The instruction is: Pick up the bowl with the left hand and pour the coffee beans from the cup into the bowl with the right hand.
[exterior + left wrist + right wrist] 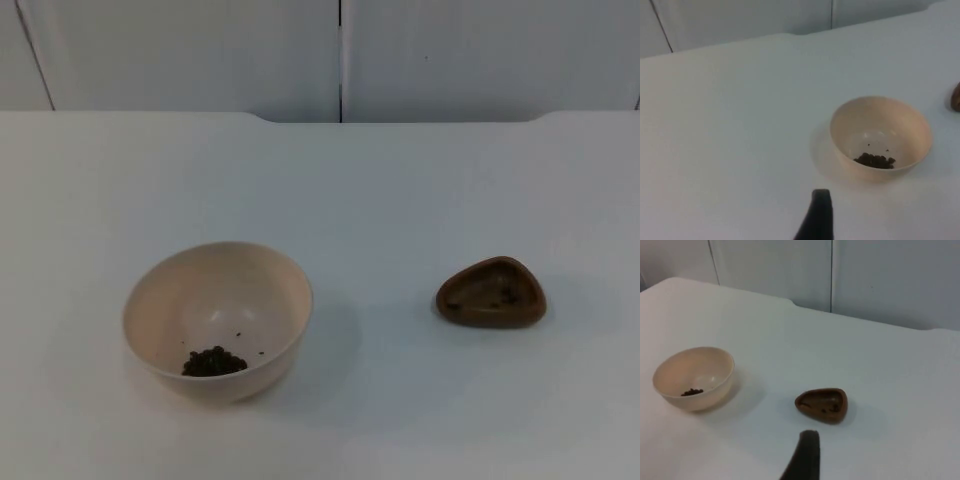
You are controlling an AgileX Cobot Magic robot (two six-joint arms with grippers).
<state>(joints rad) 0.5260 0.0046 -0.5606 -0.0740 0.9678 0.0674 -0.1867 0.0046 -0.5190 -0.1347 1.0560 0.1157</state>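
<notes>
A cream bowl (215,285) stands upright on the white table at the front left. A small heap of dark coffee beans (213,362) lies in its bottom. A brown, rounded-triangle cup (491,293) stands at the right, apart from the bowl, with only dark specks inside. In the left wrist view my left gripper (820,199) hovers over bare table, short of the bowl (880,117) and its beans (875,160). In the right wrist view my right gripper (809,439) hangs just short of the cup (822,404), with the bowl (695,365) farther off to the side.
The white table top (380,200) runs back to the grey partition wall (450,50). A wide stretch of bare table lies between bowl and cup.
</notes>
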